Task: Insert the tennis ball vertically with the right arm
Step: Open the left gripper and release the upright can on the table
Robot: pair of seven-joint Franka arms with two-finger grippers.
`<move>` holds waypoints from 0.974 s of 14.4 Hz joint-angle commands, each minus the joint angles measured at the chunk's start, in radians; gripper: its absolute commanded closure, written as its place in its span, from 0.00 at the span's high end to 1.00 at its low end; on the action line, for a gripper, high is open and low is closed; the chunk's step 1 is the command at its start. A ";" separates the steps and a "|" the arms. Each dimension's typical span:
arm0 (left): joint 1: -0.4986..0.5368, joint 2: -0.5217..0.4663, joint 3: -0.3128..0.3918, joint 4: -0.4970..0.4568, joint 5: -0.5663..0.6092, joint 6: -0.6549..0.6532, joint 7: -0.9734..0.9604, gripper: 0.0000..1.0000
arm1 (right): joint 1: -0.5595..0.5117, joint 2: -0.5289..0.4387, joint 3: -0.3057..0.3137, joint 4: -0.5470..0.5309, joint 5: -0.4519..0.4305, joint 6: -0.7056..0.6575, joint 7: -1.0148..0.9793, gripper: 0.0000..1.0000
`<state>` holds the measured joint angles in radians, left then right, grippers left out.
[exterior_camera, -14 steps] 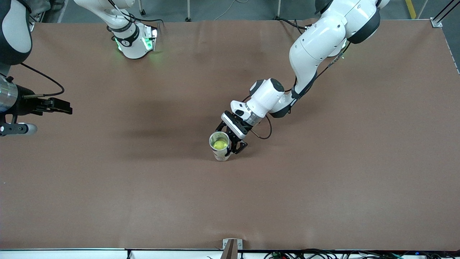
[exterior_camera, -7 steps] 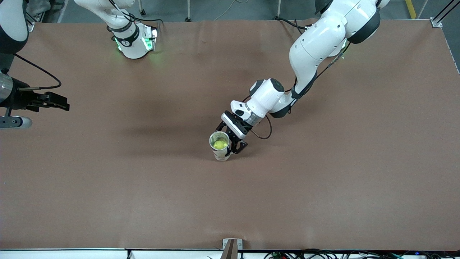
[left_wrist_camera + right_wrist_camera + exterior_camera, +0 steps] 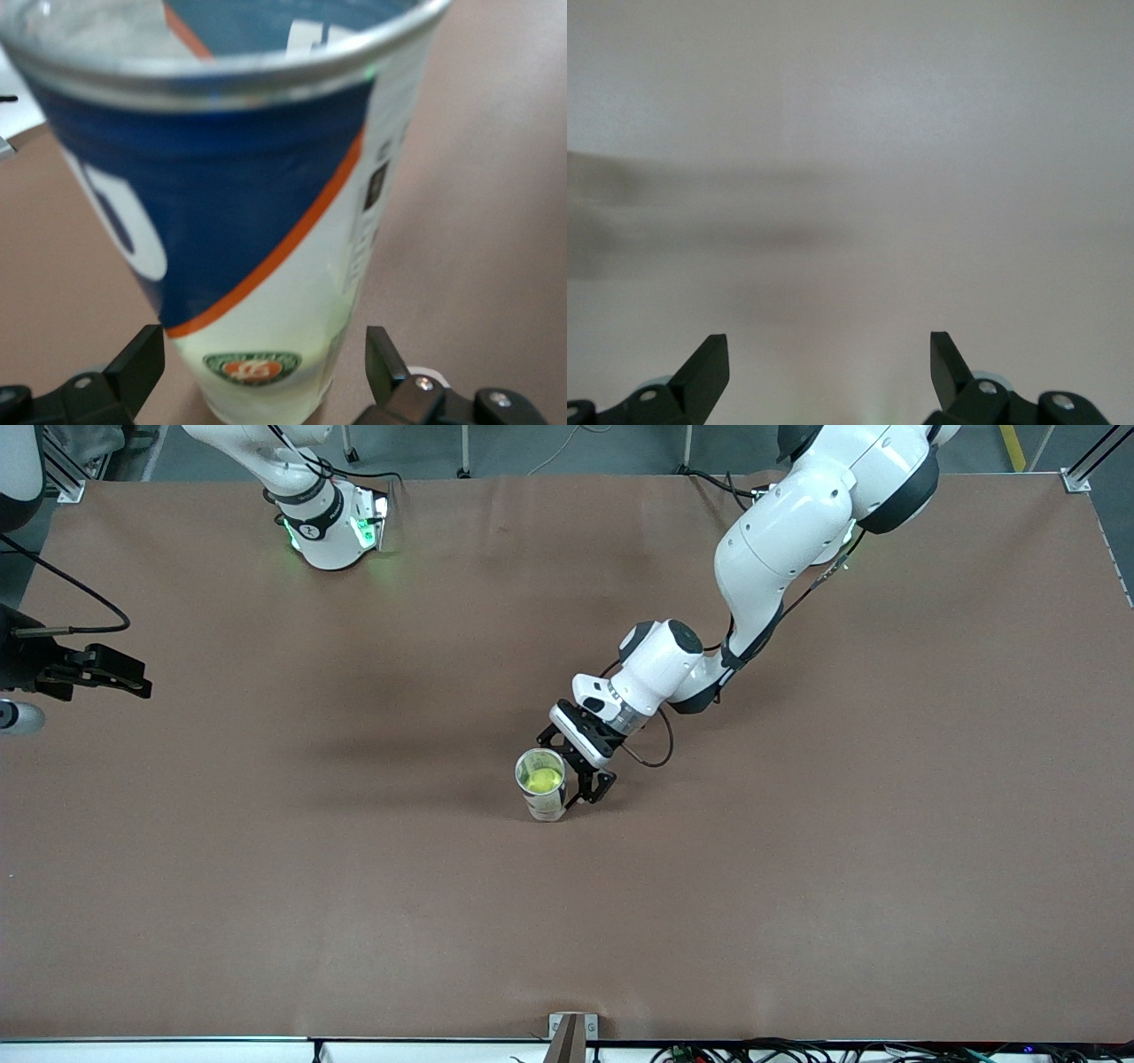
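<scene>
Near the middle of the table point(image 3: 797, 886), the front view shows the tennis ball point(image 3: 541, 780) inside the upright can point(image 3: 542, 783), left pincer point(image 3: 574, 772) spread wide around it. Right pincer point(image 3: 120, 673) waits, wide, at the right arm's end. Left wrist view: fingers point(image 3: 137, 363) flank the can point(image 3: 257, 221) without touching. Right wrist view: the right pincer point(image 3: 830, 372) gapes over bare table point(image 3: 850, 177).

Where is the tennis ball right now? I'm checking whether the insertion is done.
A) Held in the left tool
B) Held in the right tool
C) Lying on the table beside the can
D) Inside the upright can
D: the front view shows the yellow-green tennis ball down inside the upright can.
</scene>
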<state>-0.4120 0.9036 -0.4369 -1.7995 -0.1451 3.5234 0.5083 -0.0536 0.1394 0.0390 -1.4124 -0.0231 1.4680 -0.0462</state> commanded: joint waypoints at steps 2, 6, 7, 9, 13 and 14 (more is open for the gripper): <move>0.028 -0.058 -0.002 -0.040 -0.008 -0.112 -0.004 1.00 | -0.012 -0.007 0.019 0.013 -0.001 -0.001 0.000 1.00; 0.077 -0.127 -0.002 -0.040 -0.008 -0.297 -0.004 1.00 | -0.003 -0.009 0.025 0.010 -0.006 -0.095 -0.003 1.00; 0.093 -0.153 0.000 -0.037 -0.008 -0.366 -0.005 1.00 | -0.003 -0.012 0.025 0.007 -0.006 -0.107 -0.004 1.00; 0.133 -0.212 0.000 -0.038 -0.007 -0.531 -0.004 1.00 | -0.006 -0.020 0.025 0.004 -0.006 -0.123 -0.001 1.00; 0.196 -0.294 0.003 -0.026 -0.005 -0.811 -0.007 1.00 | -0.005 -0.035 0.024 -0.025 -0.003 -0.109 0.000 1.00; 0.219 -0.319 0.006 -0.020 -0.004 -0.887 -0.007 1.00 | 0.007 -0.043 0.019 -0.031 -0.005 -0.103 0.000 1.00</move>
<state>-0.2257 0.6494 -0.4362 -1.8006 -0.1451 2.7516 0.5083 -0.0525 0.1385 0.0576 -1.3999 -0.0226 1.3543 -0.0462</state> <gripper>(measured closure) 0.000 0.000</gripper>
